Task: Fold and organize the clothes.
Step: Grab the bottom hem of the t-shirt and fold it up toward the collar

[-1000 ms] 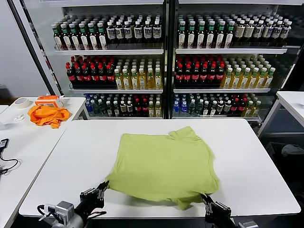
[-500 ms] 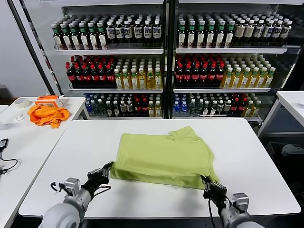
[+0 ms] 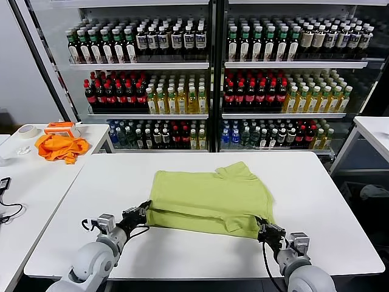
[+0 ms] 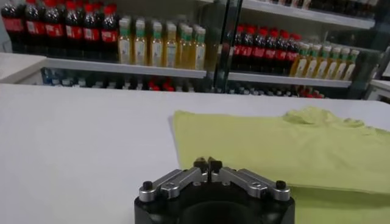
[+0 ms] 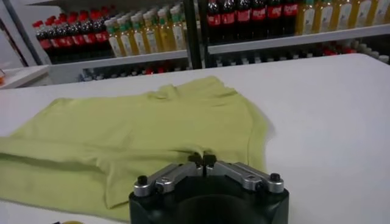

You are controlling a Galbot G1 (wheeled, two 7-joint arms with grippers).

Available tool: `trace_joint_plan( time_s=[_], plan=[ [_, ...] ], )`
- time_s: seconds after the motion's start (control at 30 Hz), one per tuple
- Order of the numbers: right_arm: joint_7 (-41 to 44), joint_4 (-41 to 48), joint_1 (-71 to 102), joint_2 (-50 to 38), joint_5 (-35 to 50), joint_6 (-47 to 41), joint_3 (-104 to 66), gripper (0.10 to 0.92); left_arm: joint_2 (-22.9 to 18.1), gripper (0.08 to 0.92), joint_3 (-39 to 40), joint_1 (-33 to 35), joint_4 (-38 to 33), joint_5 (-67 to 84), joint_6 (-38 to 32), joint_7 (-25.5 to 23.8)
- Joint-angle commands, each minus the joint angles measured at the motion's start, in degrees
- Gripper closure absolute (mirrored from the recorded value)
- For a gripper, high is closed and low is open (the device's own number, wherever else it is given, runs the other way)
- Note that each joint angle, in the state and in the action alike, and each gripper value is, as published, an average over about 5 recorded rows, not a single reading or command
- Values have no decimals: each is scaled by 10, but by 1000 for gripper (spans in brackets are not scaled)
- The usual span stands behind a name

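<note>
The light yellow-green T-shirt [image 3: 209,194] lies on the white table [image 3: 328,201], its near side lifted and doubled back over the body. My left gripper [image 3: 144,208] is shut on the hem's near-left corner. My right gripper [image 3: 261,226] is shut on the near-right corner. In the left wrist view the gripper [image 4: 207,163] has its jaws pressed together at the shirt [image 4: 292,146] edge. In the right wrist view the gripper [image 5: 202,159] pinches a fold of the shirt [image 5: 140,128]. The neck end points to the right. No print shows.
A bright orange garment [image 3: 59,147] and a tape roll [image 3: 27,131] sit on the side table [image 3: 30,182] at the left, with a black cable [image 3: 6,210] nearer. Glass-fronted shelves of bottles [image 3: 213,85] stand behind the table. Another white table [image 3: 374,131] is at the right.
Both grippers have moved from the table's front edge toward the shelves, carrying the near side over the shirt. The shirt's visible length has shrunk from front to back.
</note>
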State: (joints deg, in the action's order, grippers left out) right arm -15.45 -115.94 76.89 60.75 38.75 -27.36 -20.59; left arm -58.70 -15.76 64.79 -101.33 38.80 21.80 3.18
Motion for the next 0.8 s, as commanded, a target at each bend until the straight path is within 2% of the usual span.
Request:
trace_joint_plan(
  time_s=[0.03,0.37,0.5,0.67,0.8],
  plan=[
    [1,22,-18,4,2,-2,4,921,-6,918,12,-36,54,-3,-2,-20],
    [2,33,-29,5,-8,-7,10,905,-8,918,17,-43,63,-13,-3,-20],
    [2,43,-31,6,-13,-6,6,812,-10,898,18,-51,74,-15,-8,-20],
    [1,46,-32,2,-12,-7,-16,665,-4,771,13,-59,77,-12,-12,-20],
    [2,27,-14,-10,-4,-8,-47,552,9,658,0,-48,48,8,-15,-17]
  ],
)
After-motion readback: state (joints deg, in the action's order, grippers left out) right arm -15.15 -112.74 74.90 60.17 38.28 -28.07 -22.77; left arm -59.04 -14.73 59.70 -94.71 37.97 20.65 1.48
